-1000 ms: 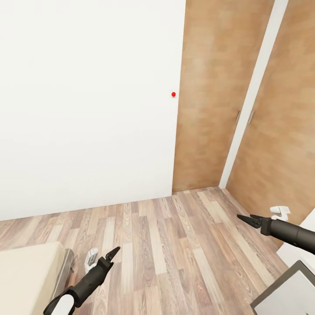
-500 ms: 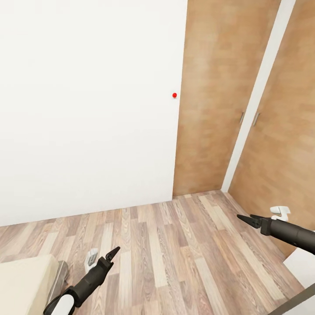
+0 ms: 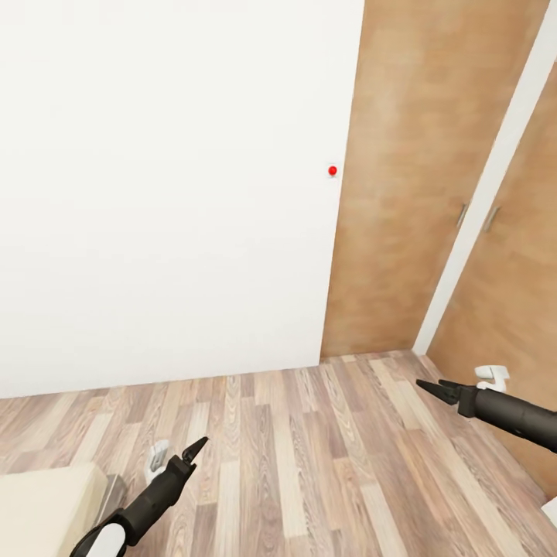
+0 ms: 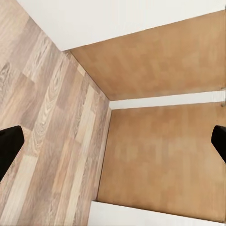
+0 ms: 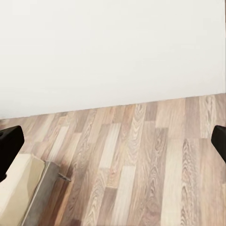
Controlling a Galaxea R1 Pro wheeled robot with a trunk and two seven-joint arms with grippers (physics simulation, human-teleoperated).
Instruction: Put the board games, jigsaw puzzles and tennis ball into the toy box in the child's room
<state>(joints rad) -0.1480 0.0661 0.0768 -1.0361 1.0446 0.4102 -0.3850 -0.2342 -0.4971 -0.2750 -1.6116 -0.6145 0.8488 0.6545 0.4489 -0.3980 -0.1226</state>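
Note:
A corner of the bed (image 3: 42, 499), beige mattress on a grey frame, sits at the lower left of the head view, and the same corner of the bed (image 5: 16, 188) appears in the right wrist view. My left gripper (image 3: 196, 451) hangs open over the floor just right of that corner, holding nothing. My right gripper (image 3: 433, 384) is open and empty over the floor at the right. In both wrist views the dark fingertips (image 4: 8, 146) (image 5: 9, 143) stand far apart at the frame edges. The toys, the toy box and the table are out of view.
A white wall (image 3: 155, 193) stands straight ahead. Wooden wardrobe doors (image 3: 410, 193) with a white post between them close off the right side. Wood-plank floor (image 3: 309, 449) stretches between the bed corner and the wardrobe.
The whole view has shifted: the wardrobe edge slid right, the grey and white corner at the lower right left the picture, and less of the bed shows. Both arms keep their pose.

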